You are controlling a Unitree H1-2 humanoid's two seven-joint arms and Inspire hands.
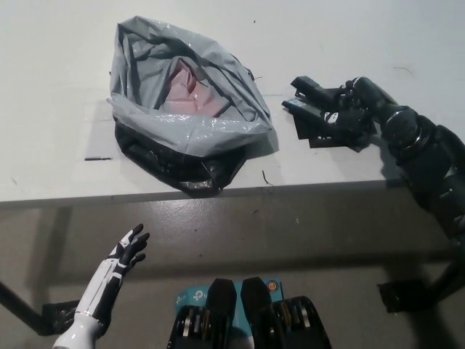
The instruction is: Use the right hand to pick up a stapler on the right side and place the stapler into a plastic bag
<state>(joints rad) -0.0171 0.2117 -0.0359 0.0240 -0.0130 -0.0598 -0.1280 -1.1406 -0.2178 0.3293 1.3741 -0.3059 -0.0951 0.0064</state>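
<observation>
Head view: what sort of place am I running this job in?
Probably a lab or workshop test bench rather than a home. A plain white table stands over a bare grey floor, and the props in view look staged: a grey plastic bag and a black stapler.

The right hand (361,104) covers the rear of the stapler (311,110); black lies on black there, and we cannot tell where one ends, but the hand is closing on it. The right arm runs off the picture's right edge. Folds of the plastic bag (182,131) hide most of a pink item (190,89) inside; we cannot identify it. The arm behind the left hand (129,249) is cut off at the bottom edge. The table (58,73) runs past the top, left and right edges.
</observation>
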